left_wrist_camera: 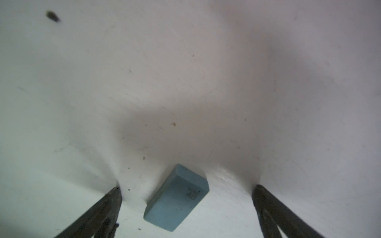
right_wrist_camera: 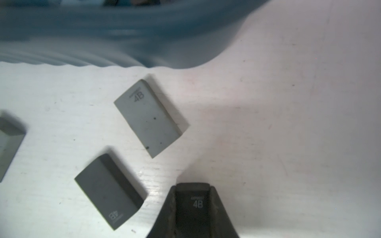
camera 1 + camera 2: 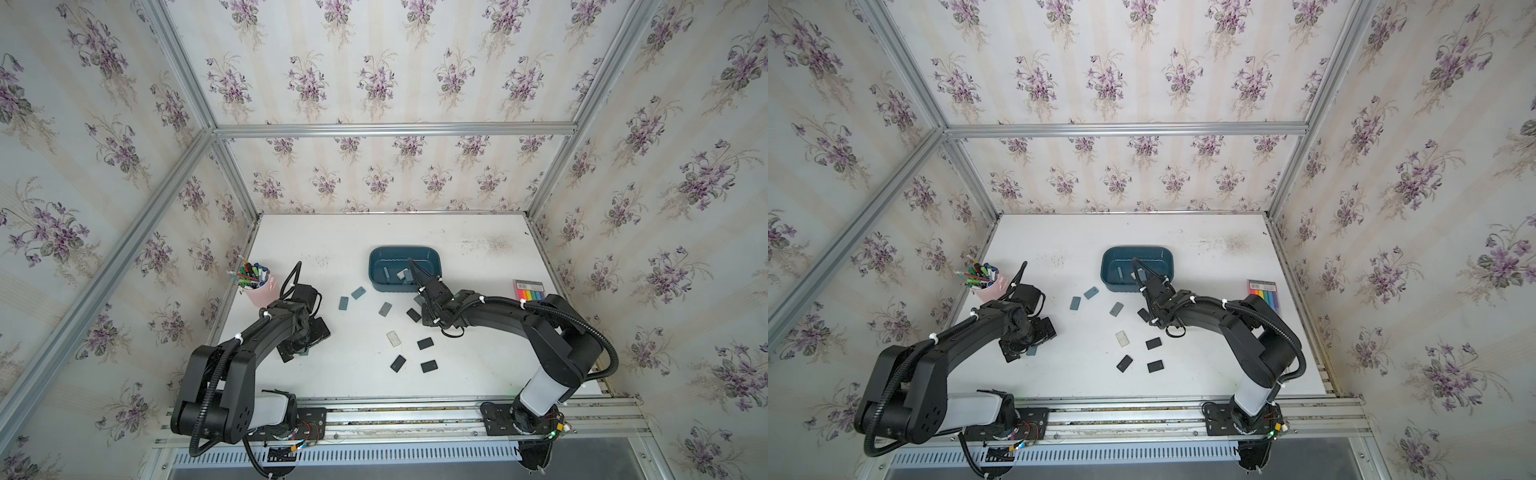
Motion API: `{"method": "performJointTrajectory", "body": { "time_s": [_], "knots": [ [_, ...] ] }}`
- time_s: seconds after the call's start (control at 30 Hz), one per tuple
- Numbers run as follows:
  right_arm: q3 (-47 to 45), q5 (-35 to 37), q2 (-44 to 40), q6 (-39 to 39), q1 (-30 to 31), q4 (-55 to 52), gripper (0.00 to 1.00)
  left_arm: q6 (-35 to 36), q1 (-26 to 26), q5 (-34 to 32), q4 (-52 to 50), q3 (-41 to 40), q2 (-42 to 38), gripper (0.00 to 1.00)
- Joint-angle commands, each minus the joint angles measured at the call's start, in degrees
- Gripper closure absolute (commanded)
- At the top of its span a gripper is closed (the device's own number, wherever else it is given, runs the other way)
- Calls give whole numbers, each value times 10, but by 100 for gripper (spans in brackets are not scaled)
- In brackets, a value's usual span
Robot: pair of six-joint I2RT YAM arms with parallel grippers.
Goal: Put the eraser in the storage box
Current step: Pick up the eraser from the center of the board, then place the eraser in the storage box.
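The storage box (image 3: 376,272) is a teal tub at mid-table, with a few small erasers inside; its wall fills the far edge of the right wrist view (image 2: 103,31). My right gripper (image 2: 192,189) is shut on a black eraser (image 2: 194,203) marked 4B, just short of the box. The top views hide that eraser under the right wrist (image 3: 434,297). My left gripper (image 1: 187,188) is open and low over the table. A blue eraser (image 1: 175,199) lies flat between its fingers (image 1: 115,197) without touching them.
Loose erasers lie between the arms: blue-grey (image 3: 358,293), grey (image 2: 148,117), dark grey (image 2: 109,191), white (image 3: 393,338) and black (image 3: 425,343). A pink pen cup (image 3: 259,291) stands at the left edge. A pack of coloured markers (image 3: 530,291) lies at the right.
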Motion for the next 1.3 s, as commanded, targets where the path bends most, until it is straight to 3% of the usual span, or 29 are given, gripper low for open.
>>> {"method": "performJointTrajectory", "body": {
  "time_s": [0.0,0.37,0.7,0.93,1.27],
  "knots": [
    [-1,-32,0,12,2,-54,80,1,0,11,0,-2,1,1],
    [51,8,-26,-7,2,-93,86,1,0,11,2,-4,1,1],
    [206,39,-22,-55,-6,-157,86,7,0,23,8,-4,3,1],
    [349,6,42,-93,-27,-178,87,17,-1,31,22,-4,0,1],
    [436,-31,154,-112,-61,-174,87,25,-1,48,39,-9,16,1]
  ]
}}
